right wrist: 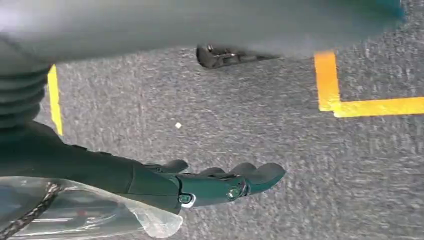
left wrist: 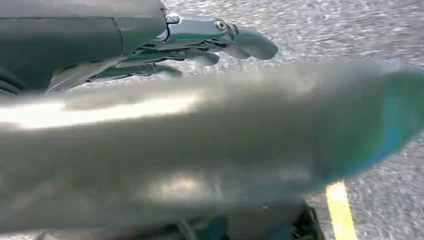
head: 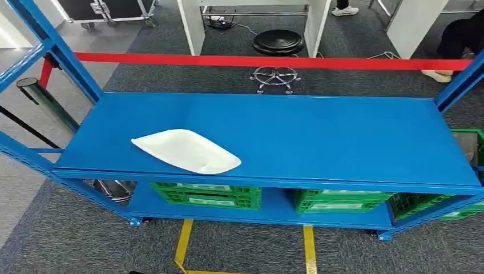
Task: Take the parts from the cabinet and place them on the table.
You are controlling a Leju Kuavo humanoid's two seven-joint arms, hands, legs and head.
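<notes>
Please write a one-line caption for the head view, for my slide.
A white part lies on the blue table, green crates stored on the shelf beneath.

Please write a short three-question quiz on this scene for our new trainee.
1. True or false: the white moulded part lies on the top surface of the blue metal shelf unit.
2. What sits on the lower shelf? A) green plastic crates B) red buckets C) cardboard boxes
3. Fill in: the black round stool stands behind a ___ barrier tape.

Key: 1 true; 2 A; 3 red.
</notes>
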